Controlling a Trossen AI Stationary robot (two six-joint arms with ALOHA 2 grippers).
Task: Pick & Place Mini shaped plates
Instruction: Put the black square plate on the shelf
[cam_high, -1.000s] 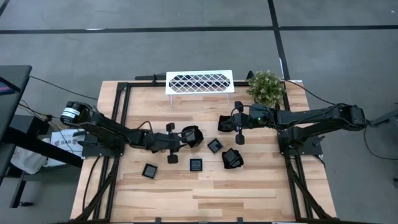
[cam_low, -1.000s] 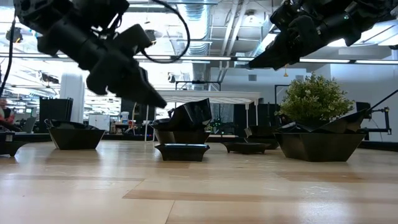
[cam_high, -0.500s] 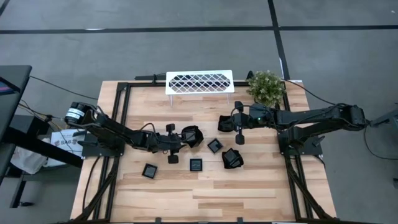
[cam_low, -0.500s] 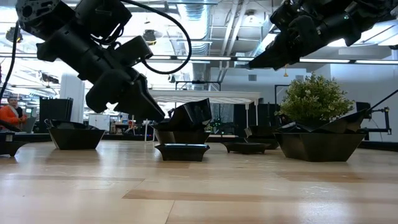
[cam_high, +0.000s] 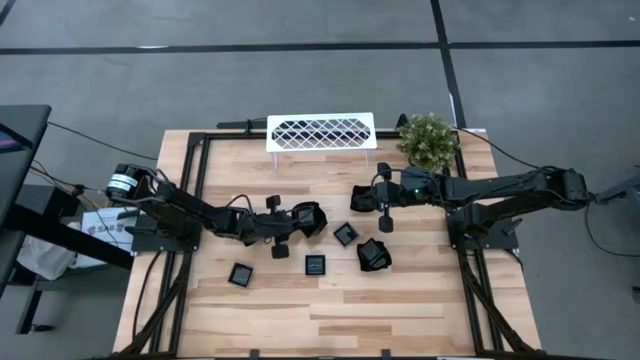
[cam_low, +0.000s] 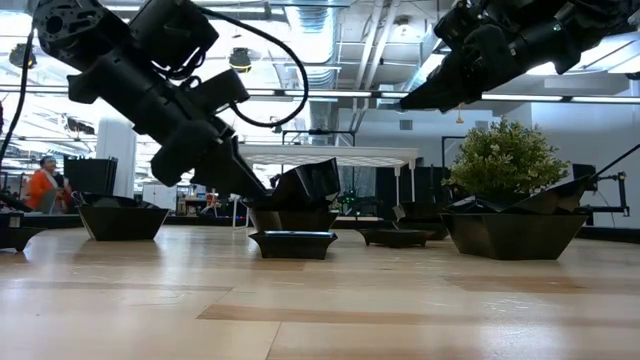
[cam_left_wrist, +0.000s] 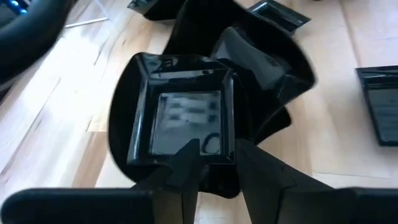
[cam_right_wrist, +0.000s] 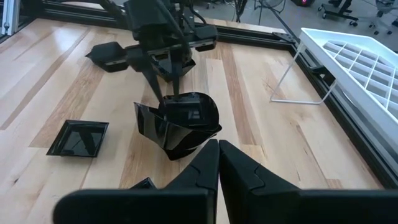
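Several mini shaped plates (cam_high: 315, 264) lie on the wooden table (cam_high: 330, 320) in the high view, in front of the white lattice rack (cam_high: 320, 131). We see the left gripper (cam_high: 292, 222) at a stacked pair of plates (cam_high: 310, 219) near the middle, and the right gripper (cam_high: 366, 196) hovering beyond them, nearer the rack.

Low view: the left gripper (cam_low: 255, 185) meets the stack (cam_low: 300, 200).

Left wrist view: narrowly parted fingers (cam_left_wrist: 186, 163) straddle the square plate's (cam_left_wrist: 183, 118) rim.

Right wrist view: fingers (cam_right_wrist: 202, 167) pressed together, empty.

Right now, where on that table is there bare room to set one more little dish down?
The wide wood strip along the near table edge, below the square plates, is bare. So is the patch before the white rack. The middle is crowded with stacked dishes and both arms.
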